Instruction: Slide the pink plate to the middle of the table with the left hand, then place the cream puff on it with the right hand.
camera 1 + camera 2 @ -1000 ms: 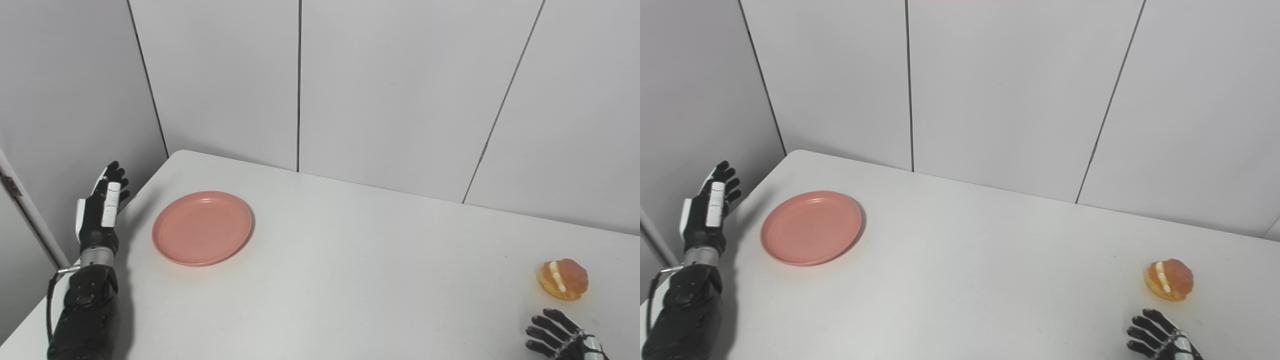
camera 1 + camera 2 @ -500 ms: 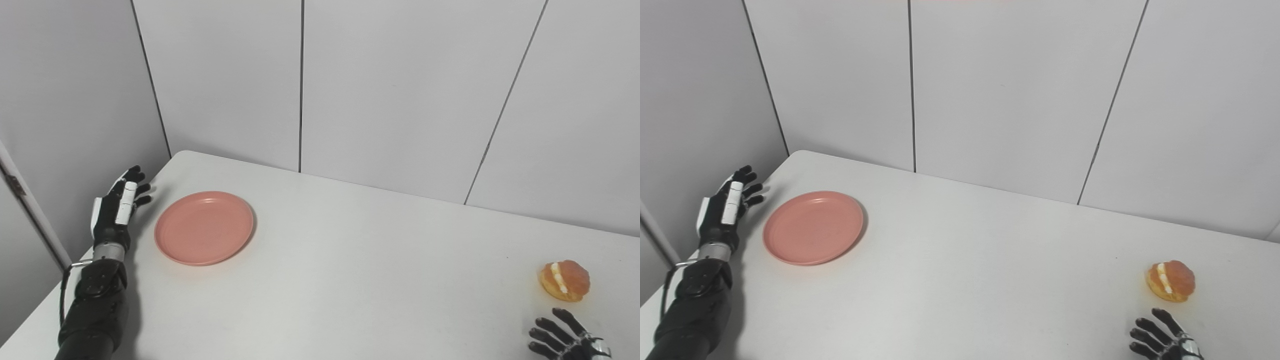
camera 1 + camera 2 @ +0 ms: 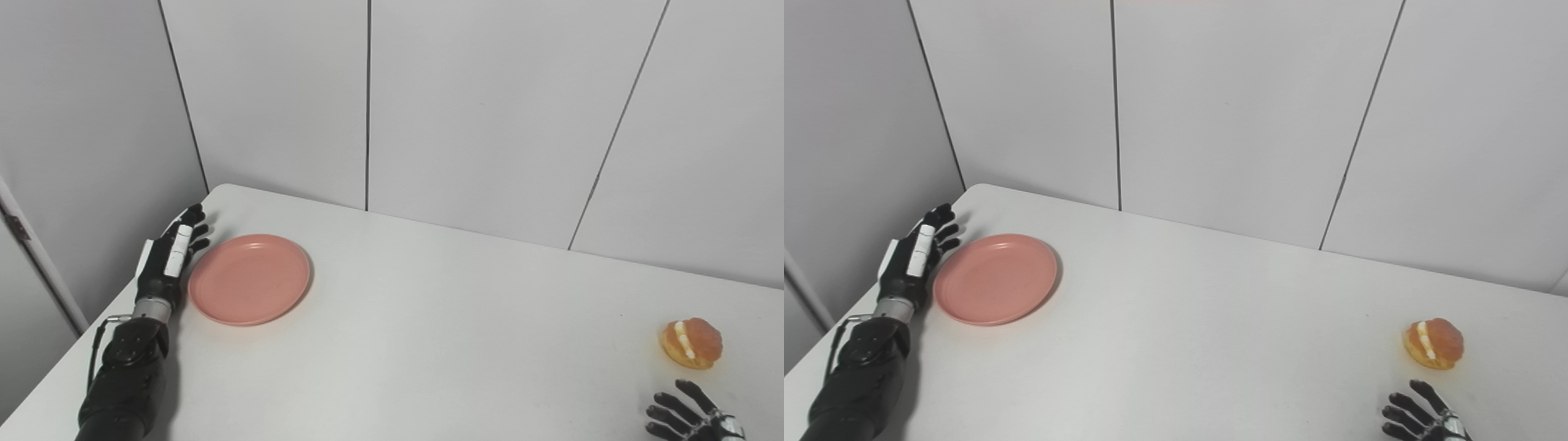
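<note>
Reaching along the far-left edge of the table (image 3: 429, 318) in the left eye view, left hand (image 3: 171, 260) edge-on, fingers straight and apart, empty, just beside the left rim of the pink plate (image 3: 249, 278); table middle off to the plate's right, so a rightward shove looks called for. Seen from the right eye view, cream puff (image 3: 1434, 343) well right of the plate, right hand (image 3: 1421, 416) spread wide, empty, waiting just near of the puff.

Lab-style test booth: bare white table (image 3: 429, 343), plain grey panel walls (image 3: 478, 110).
</note>
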